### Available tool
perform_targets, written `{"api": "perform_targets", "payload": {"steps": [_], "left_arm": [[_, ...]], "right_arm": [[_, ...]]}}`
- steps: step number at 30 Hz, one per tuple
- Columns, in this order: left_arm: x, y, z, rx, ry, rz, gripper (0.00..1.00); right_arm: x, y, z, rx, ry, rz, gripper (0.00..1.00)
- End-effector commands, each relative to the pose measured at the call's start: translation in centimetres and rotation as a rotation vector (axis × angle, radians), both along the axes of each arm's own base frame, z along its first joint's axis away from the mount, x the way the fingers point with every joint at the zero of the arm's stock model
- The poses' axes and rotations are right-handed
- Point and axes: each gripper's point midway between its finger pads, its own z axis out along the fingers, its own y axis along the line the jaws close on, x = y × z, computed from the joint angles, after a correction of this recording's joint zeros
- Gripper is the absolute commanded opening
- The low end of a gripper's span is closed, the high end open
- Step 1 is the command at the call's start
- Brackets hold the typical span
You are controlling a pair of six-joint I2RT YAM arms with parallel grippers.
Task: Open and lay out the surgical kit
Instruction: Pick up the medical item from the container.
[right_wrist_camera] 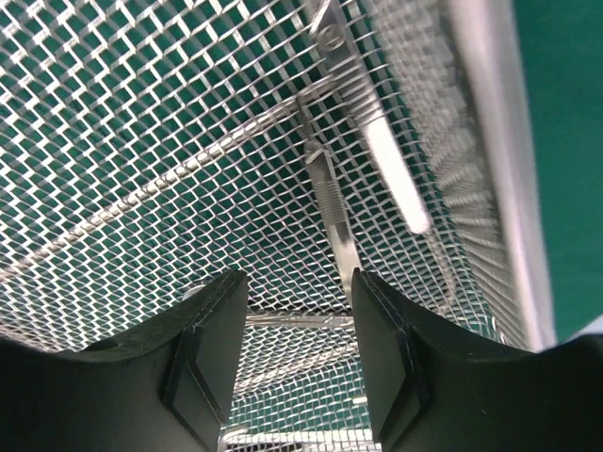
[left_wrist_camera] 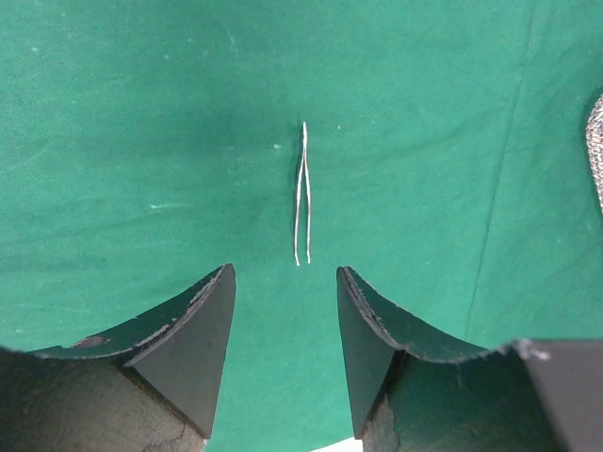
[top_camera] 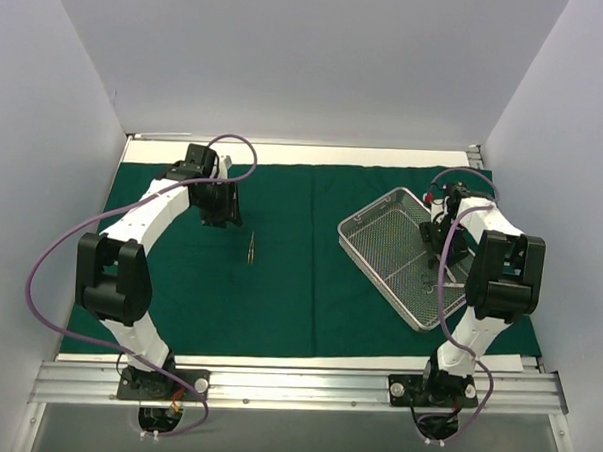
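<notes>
Inside the wire-mesh tray (right_wrist_camera: 485,141), the right gripper (right_wrist_camera: 300,278) holds its jaws apart and empty. A thin steel instrument (right_wrist_camera: 328,193) lies just ahead, pointing lengthwise away, its near end beside one finger. The left gripper (left_wrist_camera: 285,271), also wide, is well apart.

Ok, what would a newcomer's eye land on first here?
The dark green drape spread across the middle, with lone tweezers lying left of centre. At right sits the mesh tray, the right gripper inside it, jaws open over steel instruments.
</notes>
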Motion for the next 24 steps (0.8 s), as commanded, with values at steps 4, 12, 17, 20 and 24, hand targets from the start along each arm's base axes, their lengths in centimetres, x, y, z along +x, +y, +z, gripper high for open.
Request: {"api": "perform_targets", "payload": {"steps": [4,12,17,20,24], "left_arm": [[0.9,-0.1,2.8,-0.04,-0.095,-0.001,0.56],[0.3,0.4,2.2,-0.018,-0.071,0.007,0.56],[0.3,0.2,1.7,-0.03,-0.061,0.004,0.56],[0.4,0.0,1.3,-0.041,-0.058,0.0,0.56],[0.3,0.5,0.9,-0.039,-0.048,0.012,0.56]], "right_arm": [[0.0,-0.1,-1.1,0.008,0.002,0.089,0.48],[-0.1,0.1,0.0,0.0,-0.04,0.064,0.47],[-3.0,-1.9,1.7,-0.1,0.021,0.169,0.47],[-5.8,-1.9,2.2,-0.101,0.092,0.31,0.5],[-5.9,-2.9,2.4,-0.095,0.092,0.284,0.51]]}}
